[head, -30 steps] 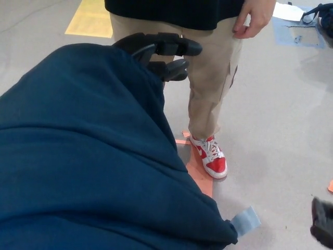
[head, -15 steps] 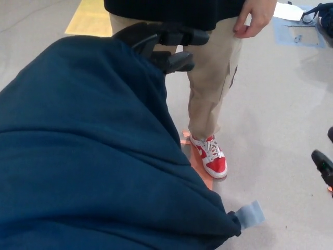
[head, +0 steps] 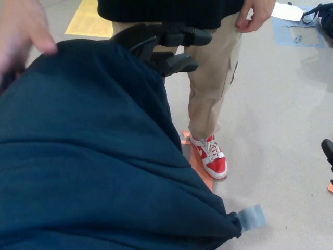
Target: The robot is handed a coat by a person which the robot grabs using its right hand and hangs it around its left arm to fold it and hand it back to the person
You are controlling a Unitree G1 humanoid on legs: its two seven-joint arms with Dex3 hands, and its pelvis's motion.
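Coat (head: pixel 93 156) lay draped behind our left hand (head: pixel 166 47), fingers spread, empty; holding steady, we judged, suited the person's hand (head: pixel 23 31) nearby.

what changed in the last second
A person's hand has come in at upper left, at the coat's top edge. The right hand rose along the right edge. The left hand edged forward; the coat stays draped over that arm.

Grey speckled floor (head: pixel 281 104). Yellow patch (head: pixel 92 20) far off, left. Blue patch (head: pixel 296 32) far off, right, with a white sheet (head: pixel 289 11) at its far edge. Orange tape (head: pixel 202 177) under and beside a red-and-white sneaker (head: pixel 212 159). Pale blue tag on the coat's near end, apart from the orange. Small orange scrap (head: pixel 330 188) at right edge.
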